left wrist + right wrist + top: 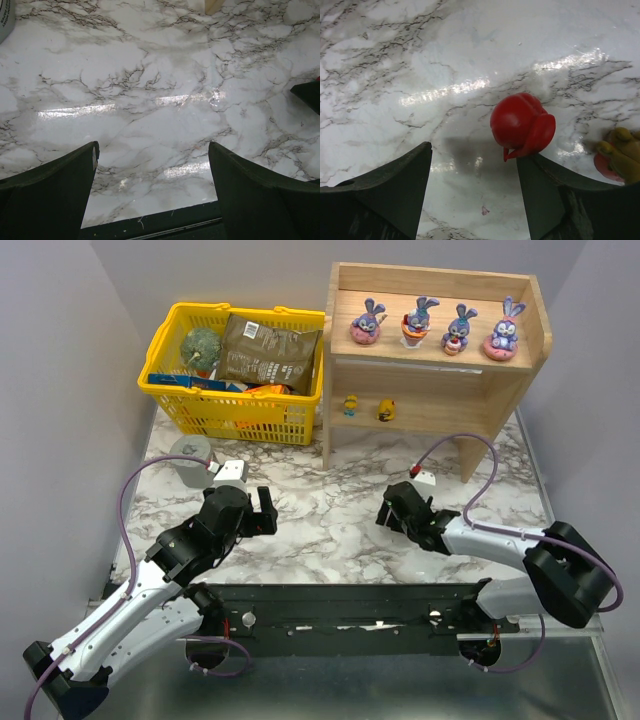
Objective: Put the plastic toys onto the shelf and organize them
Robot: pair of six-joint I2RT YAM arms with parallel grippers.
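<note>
The right claw (390,512) is spread wide and sits low over the surface (320,540), in front of the shelf (430,282). Its wrist view shows a red toy (522,125) lying on the marble between the fingers, close against the tip of the finger on the right of that view. Whether the two touch is hard to tell. The toy reads only as a rounded red lump; its features cannot be made out. From above it is hidden under the claw.

At the right edge of the same wrist view lies a yellow-and-red toy (617,157). It is outside the claw, partly cut off by the frame and partly behind the finger, so its shape is unclear.

Four bunnies (368,322) stand upright in a row on the shelf's top tier, apart from one another. Two yellow toys (386,410) stand on the lower tier, towards its left end. They are too small in the top view to show detail.

The left claw (268,515) is also wide, high over the surface and well apart from the shelf, and only bare marble shows between its fingers. In its wrist view a sliver of the cup (4,20) is cut off at the top left corner.

The basket (175,390) stands just left of the shelf, and the cup stands in front of it.
</note>
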